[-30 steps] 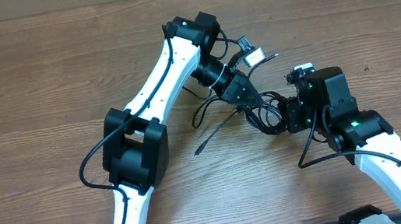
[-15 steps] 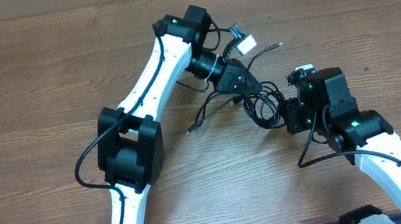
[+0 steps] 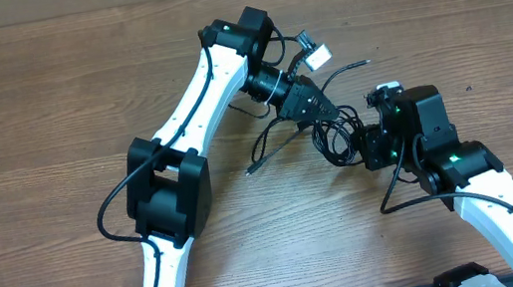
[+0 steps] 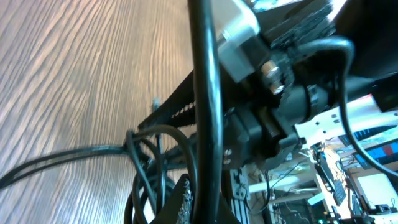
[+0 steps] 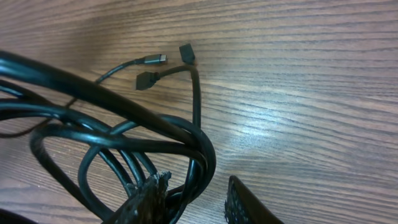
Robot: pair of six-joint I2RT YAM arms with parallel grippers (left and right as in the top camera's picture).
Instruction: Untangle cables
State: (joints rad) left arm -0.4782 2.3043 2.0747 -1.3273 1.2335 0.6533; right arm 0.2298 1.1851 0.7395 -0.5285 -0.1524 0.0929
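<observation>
Cables (image 3: pixel 340 140) bunched between your grippers | left gripper (image 3: pixel 319 107) clamped on them | right gripper (image 5: pixel 193 186) narrow, loop between its fingers, hold unclear

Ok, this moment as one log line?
left gripper: shut on cables | right gripper: open, loops between its jaws | cables: tangled | plug ends: in the air

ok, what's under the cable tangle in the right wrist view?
Bare wood table shows through the loops of the cables. Beneath the stacked strands themselves it's covered, can't tell.
</observation>
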